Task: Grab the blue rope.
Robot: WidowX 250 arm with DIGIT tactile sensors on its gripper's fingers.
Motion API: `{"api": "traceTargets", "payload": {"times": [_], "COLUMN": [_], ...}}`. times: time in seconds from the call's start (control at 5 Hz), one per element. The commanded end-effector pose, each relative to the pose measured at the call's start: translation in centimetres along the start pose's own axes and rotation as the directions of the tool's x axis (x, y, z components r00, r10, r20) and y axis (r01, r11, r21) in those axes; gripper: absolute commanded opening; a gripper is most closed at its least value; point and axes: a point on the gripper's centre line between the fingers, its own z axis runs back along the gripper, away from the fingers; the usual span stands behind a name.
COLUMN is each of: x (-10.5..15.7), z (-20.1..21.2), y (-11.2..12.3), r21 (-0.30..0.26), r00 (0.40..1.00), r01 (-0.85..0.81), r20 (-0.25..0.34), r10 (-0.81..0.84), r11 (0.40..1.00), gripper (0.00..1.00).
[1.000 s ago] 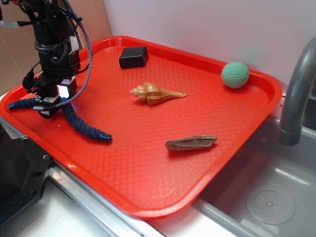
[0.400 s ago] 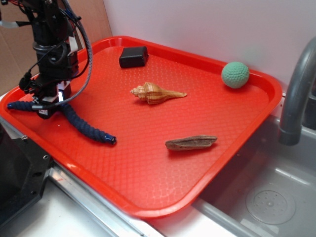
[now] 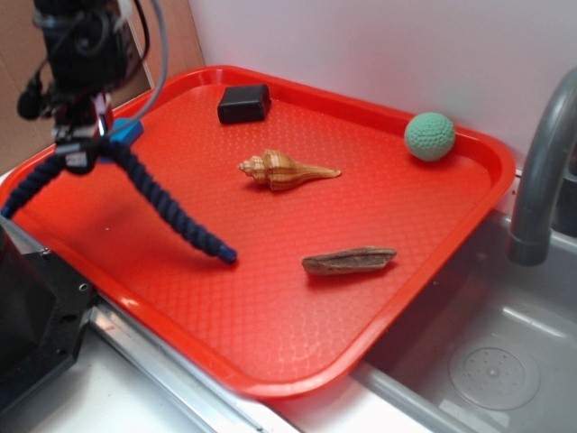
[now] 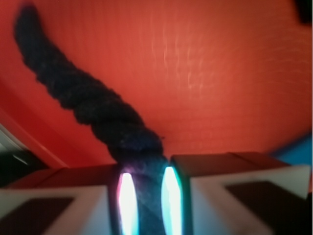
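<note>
The gripper [image 3: 79,155] is pinched on the blue rope [image 3: 171,209] near its middle, and the rope hangs from it above the left side of the red tray [image 3: 297,298]. In the wrist view the 2 fingers [image 4: 215,188] press the dark braid [image 4: 88,105] between them with no gap showing.

The rope looks light and soft. It droops in 2 legs from the grip, yet each leg keeps a gentle curve, so the braid seems to have some body. Its rough weave should give the fingers good friction, and nothing about it looks breakable. The middle is a sensible place to hold it, since both halves balance and neither end drags hard. A grip near an end would likely let the long side swing.

The longer leg reaches down to the right, its capped tip close to the tray floor; whether it touches I cannot tell. The shorter leg runs toward the tray's left edge. A small blue block [image 3: 126,132] is partly hidden behind the gripper. The wrist view is blurred and shows only 1 leg. The shell [image 3: 287,170], the brown piece [image 3: 349,261], the black box [image 3: 243,104] and the green ball [image 3: 429,136] lie well apart from the rope.
</note>
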Motion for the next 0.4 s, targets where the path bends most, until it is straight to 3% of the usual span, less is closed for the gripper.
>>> {"api": "traceTargets", "payload": {"times": [0.0, 0.2], "x": [-1.0, -1.5], "z": [11.0, 15.9], "y": [-4.9, -4.0], "r21": [-0.124, -0.107], "r00": [0.967, 0.959], "r01": [-0.174, -0.225], "r20": [0.167, 0.153], "r10": [0.194, 0.240], "r11": [0.977, 0.968], "gripper": [0.00, 0.00]}}
